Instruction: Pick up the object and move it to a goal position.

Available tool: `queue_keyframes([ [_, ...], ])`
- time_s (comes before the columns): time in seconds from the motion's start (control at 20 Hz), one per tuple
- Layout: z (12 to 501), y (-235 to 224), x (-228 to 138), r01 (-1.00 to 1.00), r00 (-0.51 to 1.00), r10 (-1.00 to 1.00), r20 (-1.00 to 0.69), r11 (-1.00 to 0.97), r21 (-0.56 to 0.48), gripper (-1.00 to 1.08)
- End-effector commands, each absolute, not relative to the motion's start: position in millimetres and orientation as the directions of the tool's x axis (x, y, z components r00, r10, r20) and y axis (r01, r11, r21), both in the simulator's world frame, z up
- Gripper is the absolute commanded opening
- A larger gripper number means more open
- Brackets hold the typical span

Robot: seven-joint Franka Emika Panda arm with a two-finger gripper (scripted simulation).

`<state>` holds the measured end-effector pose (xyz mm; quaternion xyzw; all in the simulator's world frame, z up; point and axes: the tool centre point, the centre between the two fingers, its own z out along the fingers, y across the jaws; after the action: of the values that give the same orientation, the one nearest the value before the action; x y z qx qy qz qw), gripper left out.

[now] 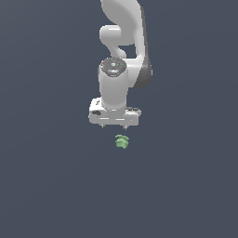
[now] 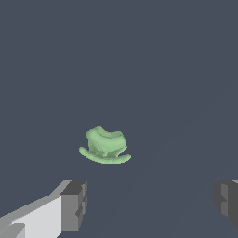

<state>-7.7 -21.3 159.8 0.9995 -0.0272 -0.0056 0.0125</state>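
Object (image 1: 122, 142): small, light green, lumpy; in the wrist view (image 2: 106, 146) it shows a rounded crown over a flat flared brim. It lies on the plain dark floor (image 1: 46, 186), just below the gripper in the exterior view and apart from it. Fine surface detail is too small to read there. Gripper (image 1: 115, 126): fingers (image 2: 74, 205) spread wide, partly cut off by the wrist view's edge, holding and touching nothing. White arm (image 1: 122, 42) cut off above.

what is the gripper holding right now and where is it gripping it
Nothing is held. The gripper is open, and the light-green object lies apart from its fingers, untouched.
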Motion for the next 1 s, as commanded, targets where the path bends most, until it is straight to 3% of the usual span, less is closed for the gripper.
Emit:
queue_keyframes([
  [0.0,159.8,-21.3,-7.7,-0.054,0.998,-0.055,-0.011,-0.998,0.025,1.00],
  [0.95,157.1,-3.7,-16.1,0.029,0.999,0.029,-0.027,-0.999,0.013,1.00],
])
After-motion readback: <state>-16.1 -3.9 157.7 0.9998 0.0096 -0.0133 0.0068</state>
